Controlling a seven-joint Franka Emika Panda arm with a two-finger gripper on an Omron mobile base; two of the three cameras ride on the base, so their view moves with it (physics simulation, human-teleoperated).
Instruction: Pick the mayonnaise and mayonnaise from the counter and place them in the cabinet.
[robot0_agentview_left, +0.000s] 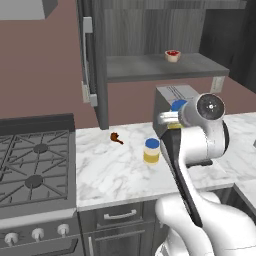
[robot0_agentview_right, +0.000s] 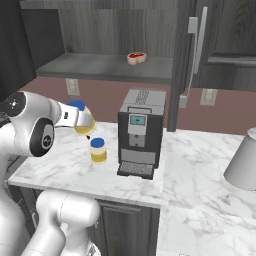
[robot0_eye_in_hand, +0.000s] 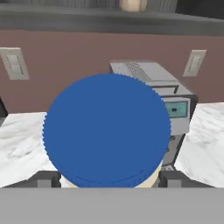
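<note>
My gripper (robot0_agentview_right: 83, 120) is shut on one mayonnaise jar (robot0_agentview_right: 79, 116), held in the air above the marble counter (robot0_agentview_left: 115, 170), left of the coffee machine. Its blue lid (robot0_eye_in_hand: 107, 131) fills the middle of the hand view, with a dark fingertip (robot0_eye_in_hand: 43, 179) on each side of it. In the left base view the held jar (robot0_agentview_left: 176, 107) peeks out from behind my arm. The other mayonnaise jar (robot0_agentview_left: 151, 151) (robot0_agentview_right: 98, 150) stands upright on the counter, below and in front of the held one. The cabinet (robot0_agentview_left: 160, 67) (robot0_agentview_right: 100, 67) hangs above with its door (robot0_agentview_left: 95, 60) open.
A grey coffee machine (robot0_agentview_right: 140, 132) (robot0_agentview_left: 175, 94) stands on the counter by the jars. A small piece of raw meat (robot0_agentview_left: 172, 55) (robot0_agentview_right: 135, 58) sits on the cabinet shelf. A small brown item (robot0_agentview_left: 116, 137) lies near the wall. The stove (robot0_agentview_left: 35, 165) is at left; a grey vessel (robot0_agentview_right: 245, 160) at right.
</note>
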